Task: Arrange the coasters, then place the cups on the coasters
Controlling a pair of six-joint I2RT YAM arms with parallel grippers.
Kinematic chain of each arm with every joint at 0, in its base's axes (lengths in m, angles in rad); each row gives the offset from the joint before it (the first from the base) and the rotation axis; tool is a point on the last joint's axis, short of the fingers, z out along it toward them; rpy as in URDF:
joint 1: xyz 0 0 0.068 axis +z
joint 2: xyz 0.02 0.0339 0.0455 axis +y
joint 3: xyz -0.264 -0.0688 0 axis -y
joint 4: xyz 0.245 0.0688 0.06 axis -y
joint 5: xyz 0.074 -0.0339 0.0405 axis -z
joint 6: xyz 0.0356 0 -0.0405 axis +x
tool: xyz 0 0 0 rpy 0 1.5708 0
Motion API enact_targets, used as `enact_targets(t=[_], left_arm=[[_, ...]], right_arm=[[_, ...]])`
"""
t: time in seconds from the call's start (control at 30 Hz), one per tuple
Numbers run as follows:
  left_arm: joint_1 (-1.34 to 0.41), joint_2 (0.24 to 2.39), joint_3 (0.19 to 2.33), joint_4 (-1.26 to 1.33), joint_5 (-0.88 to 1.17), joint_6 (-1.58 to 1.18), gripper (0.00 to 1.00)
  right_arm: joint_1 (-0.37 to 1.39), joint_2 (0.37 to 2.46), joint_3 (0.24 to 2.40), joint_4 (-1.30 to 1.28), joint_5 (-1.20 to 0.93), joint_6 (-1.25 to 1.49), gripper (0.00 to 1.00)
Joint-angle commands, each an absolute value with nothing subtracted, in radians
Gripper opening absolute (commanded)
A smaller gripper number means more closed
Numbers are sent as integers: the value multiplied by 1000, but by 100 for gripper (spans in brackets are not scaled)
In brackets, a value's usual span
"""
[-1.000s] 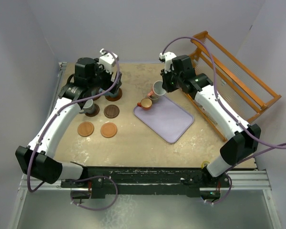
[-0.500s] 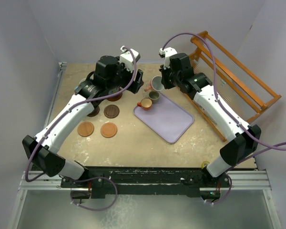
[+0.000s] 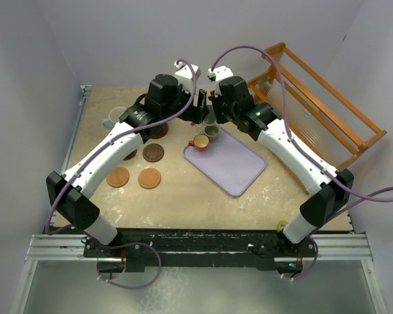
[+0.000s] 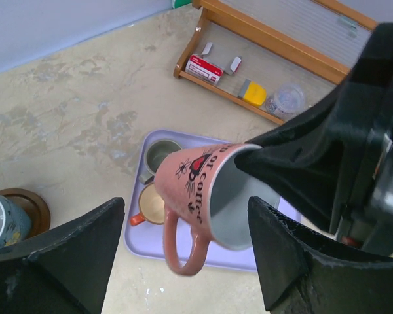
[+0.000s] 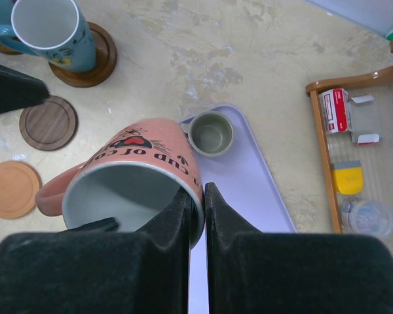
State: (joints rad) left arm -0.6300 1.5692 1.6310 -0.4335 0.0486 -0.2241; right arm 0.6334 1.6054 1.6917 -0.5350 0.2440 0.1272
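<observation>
right gripper (image 5: 196, 196): we see it pinching the rim of a tilted pinkish-red ceramic mug (image 5: 137, 163), lavender rounded-rectangle tray (image 5: 249, 170) below | left gripper (image 4: 185, 209): spread wide, that mug just ahead

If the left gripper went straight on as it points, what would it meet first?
Probably the pink mug, held tilted by its rim in the right gripper, directly ahead of the open left gripper.
</observation>
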Motion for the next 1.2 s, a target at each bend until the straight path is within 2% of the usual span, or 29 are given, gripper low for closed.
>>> enact_targets(t=[0.0, 0.23, 0.53, 0.9, 1.03, 1.17], left_arm=[[-636, 1594, 1693, -398, -7, -283, 71], [-637, 1615, 1692, -418, -51, -280, 55], [-636, 1615, 1666, -407, -45, -281, 44], [-637, 1621, 1660, -414, -53, -291, 41], [-636, 1617, 1660, -413, -52, -288, 28], [-636, 1610, 1661, -409, -44, -280, 9]], right_arm=[[672, 1603, 1768, -459, 340, 161, 0], [700, 1602, 1768, -442, 371, 174, 0], [715, 1600, 1777, -446, 379, 206, 0], [739, 1603, 1797, -448, 373, 212, 0], [743, 1603, 1799, -449, 307, 207, 0], [743, 1603, 1796, -448, 212, 204, 0]])
